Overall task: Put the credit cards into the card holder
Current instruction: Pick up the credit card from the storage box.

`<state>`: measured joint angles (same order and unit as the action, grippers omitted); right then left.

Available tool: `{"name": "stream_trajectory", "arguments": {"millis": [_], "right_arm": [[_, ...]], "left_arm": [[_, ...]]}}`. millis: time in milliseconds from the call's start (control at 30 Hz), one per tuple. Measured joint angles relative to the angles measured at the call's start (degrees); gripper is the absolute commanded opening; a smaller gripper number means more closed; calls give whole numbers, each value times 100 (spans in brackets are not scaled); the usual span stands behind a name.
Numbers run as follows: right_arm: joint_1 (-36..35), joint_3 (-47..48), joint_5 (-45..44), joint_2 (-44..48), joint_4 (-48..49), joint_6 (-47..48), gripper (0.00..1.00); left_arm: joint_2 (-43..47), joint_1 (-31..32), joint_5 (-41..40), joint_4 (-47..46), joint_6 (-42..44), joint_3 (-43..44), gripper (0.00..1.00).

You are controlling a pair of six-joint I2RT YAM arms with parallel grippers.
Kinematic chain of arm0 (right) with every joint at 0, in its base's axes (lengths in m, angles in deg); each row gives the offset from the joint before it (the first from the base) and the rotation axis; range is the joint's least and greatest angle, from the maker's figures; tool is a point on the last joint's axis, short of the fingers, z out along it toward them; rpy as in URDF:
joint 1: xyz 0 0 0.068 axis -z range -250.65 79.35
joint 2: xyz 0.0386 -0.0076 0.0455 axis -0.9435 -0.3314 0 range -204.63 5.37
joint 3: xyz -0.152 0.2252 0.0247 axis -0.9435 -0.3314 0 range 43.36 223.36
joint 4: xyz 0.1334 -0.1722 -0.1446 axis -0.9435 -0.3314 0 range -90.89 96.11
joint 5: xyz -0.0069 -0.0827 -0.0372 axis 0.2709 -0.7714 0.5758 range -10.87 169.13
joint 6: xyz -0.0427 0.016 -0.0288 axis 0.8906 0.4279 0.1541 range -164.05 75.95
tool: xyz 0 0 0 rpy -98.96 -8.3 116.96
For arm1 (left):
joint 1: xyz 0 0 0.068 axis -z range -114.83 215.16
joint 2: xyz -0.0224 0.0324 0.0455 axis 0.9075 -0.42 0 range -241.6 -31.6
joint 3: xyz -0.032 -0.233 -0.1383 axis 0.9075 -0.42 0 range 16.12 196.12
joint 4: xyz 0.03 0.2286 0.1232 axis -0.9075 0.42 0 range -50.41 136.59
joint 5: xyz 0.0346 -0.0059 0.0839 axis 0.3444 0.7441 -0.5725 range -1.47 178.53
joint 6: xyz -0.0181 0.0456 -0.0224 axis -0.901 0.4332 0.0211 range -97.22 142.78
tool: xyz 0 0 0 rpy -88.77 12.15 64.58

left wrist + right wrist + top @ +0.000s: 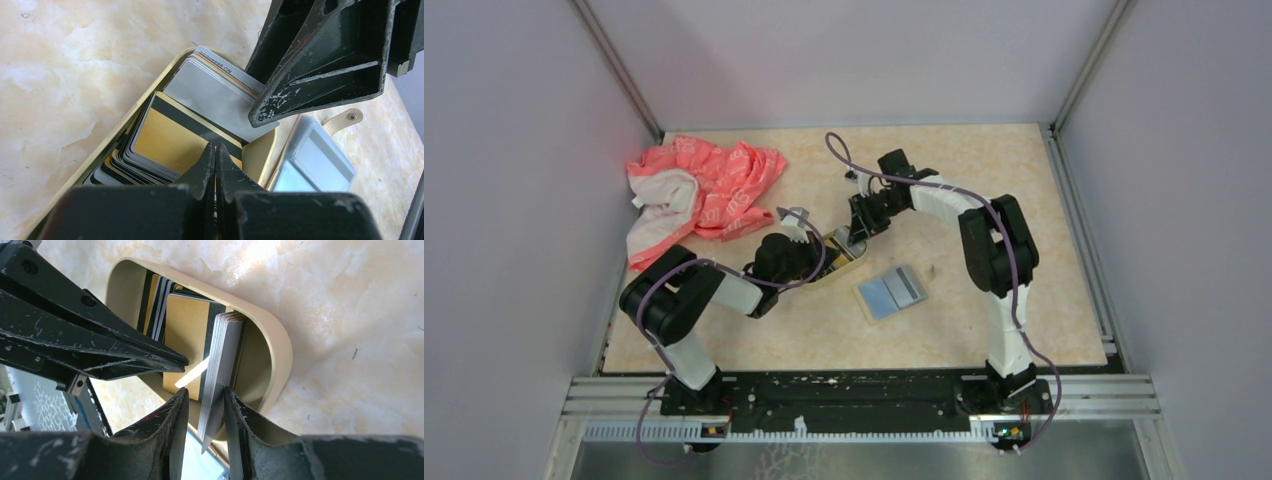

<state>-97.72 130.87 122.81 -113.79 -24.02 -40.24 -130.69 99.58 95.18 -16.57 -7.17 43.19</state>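
Note:
The card holder is a gold-rimmed tin at mid-table. Its rim also shows in the left wrist view and the right wrist view. Several striped cards lean inside it, with a tan card with a dark stripe on top. My left gripper is shut, its tips on that tan card. My right gripper is open around an upright stack of silvery cards standing in the tin. The stack touches the right finger and stands clear of the left one. A pale blue card and a grey card lie on the table beside the tin.
A pink and white cloth lies crumpled at the back left. Both arms meet over the tin, and the right gripper's fingers are close beside the left gripper. Grey walls enclose the table on three sides.

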Motion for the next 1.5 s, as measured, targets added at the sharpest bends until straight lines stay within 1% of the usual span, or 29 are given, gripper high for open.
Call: {"name": "stream_trajectory", "arguments": {"millis": [333, 467, 567, 967, 1100, 1167, 1500], "right_arm": [[151, -7, 280, 0, 0, -46, 31], [216, -9, 319, 0, 0, -50, 27], [256, -9, 348, 0, 2, -66, 26], [361, -13, 444, 2, 2, -103, 13], [372, -13, 439, 2, 4, -105, 4], [385, -31, 415, 2, 26, -105, 1], [411, -341, 221, 269, 291, -195, 0]], "left_arm": [[0, 0, 0, -2, 2, -2, 0], [0, 0, 0, -4, 0, -4, 0], [0, 0, 2, -11, 0, -11, 0], [0, 0, 4, -48, 2, -33, 0], [0, 0, 9, -48, 2, -33, 0], [0, 0, 22, -50, 4, -33, 0], [0, 0, 55, -199, 28, -109, 2]]}}
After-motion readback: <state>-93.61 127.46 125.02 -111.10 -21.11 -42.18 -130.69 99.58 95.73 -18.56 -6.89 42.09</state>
